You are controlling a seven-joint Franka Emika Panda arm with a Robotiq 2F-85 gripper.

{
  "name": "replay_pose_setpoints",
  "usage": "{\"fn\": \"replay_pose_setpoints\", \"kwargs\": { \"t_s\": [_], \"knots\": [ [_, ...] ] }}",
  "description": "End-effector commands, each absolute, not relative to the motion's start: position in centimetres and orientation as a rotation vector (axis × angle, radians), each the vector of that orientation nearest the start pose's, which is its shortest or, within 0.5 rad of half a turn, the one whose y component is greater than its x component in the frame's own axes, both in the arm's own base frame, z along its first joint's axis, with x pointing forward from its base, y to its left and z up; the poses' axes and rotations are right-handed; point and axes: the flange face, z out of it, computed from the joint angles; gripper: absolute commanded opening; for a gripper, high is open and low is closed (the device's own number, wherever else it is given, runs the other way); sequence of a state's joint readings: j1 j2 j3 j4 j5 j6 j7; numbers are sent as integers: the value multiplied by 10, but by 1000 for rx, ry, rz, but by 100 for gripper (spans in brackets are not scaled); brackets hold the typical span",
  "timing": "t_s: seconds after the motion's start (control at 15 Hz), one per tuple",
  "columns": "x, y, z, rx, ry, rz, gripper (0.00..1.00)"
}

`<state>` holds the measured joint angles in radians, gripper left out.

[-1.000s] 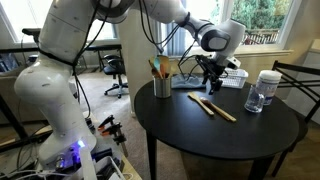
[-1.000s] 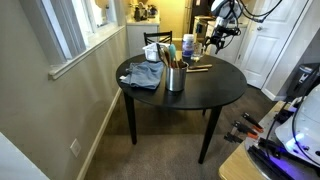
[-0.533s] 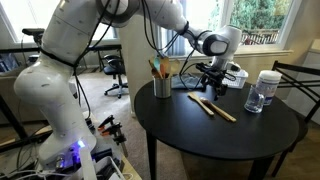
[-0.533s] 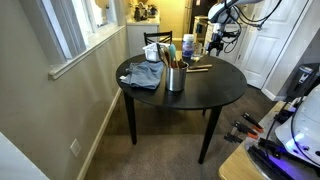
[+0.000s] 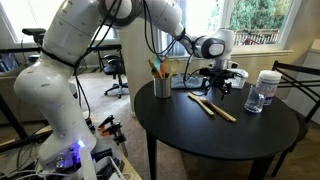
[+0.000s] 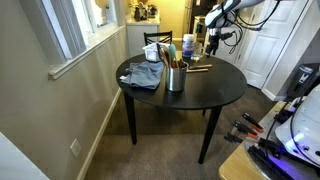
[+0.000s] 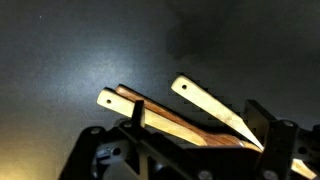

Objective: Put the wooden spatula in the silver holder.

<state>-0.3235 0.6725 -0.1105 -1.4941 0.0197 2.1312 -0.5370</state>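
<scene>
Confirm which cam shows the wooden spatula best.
Wrist view: the wooden spatula is seen up close, with its orange-brown colour and flat shape clear. Both exterior views show it smaller and from farther away on the table.

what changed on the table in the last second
The pincer came down toward the table and now hangs open well above the three wooden utensils, holding nothing. Nothing was grasped or let go. The wooden spatula, the two pale utensils, the silver holder and the jar lie where they were.
</scene>
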Motion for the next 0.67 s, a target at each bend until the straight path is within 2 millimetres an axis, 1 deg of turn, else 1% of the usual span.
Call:
{"fn": "replay_pose_setpoints", "kwargs": {
  "t_s": [0.0,0.33,0.6],
  "knots": [
    [655,-277,266,-3185,-483,11,100],
    [655,-257,255,-3098,-865,-109,100],
    [647,-242,242,-2925,-1136,-146,100]
  ]
}}
